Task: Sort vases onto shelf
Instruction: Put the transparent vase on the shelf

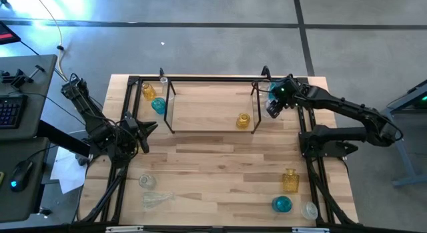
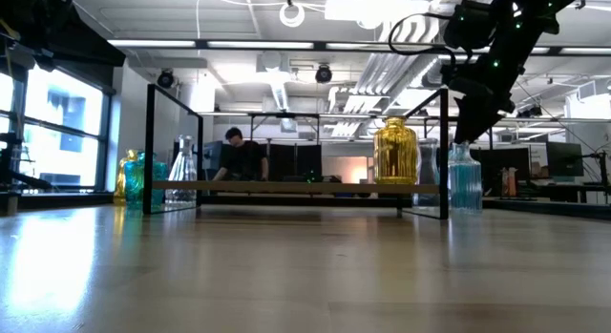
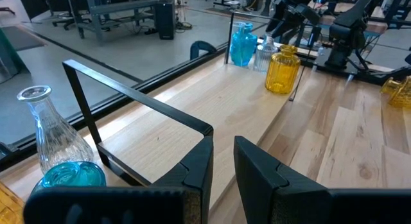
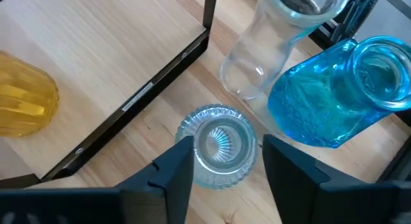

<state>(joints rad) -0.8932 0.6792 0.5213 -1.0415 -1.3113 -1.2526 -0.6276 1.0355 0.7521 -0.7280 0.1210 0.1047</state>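
Right gripper (image 4: 221,161) poised over a ribbed clear vase (image 4: 217,144), seen mouth-up between the two dark fingers (image 4: 172,172). Fingers apart, one on each side of the vase, with a thin gap visible at either side; no contact that can be confirmed. Vase standing upright on the table just outside the shelf's right end, right beside the black shelf rod (image 4: 138,99). Close behind it, a taller clear vase (image 4: 266,54) and a blue vase (image 4: 334,89), side by side and appearing to touch each other. Inside the shelf (image 1: 213,103), near its right end, a yellow vase (image 1: 243,120) upright on the wood floor. At the shelf's left end, another yellow vase (image 1: 148,91), a blue vase (image 1: 159,105) and a clear vase (image 1: 163,79) grouped together.

Left gripper (image 3: 221,166) held off the shelf's left end, fingers close together with only a narrow slot between them, nothing in that slot.

Well away from the shelf, toward the table's (image 1: 220,173) front edge: two clear vases (image 1: 147,181) at the left, one lying on its side (image 1: 155,200); at the right a yellow square vase (image 1: 290,180), a blue one (image 1: 282,204) and a clear one (image 1: 309,210).
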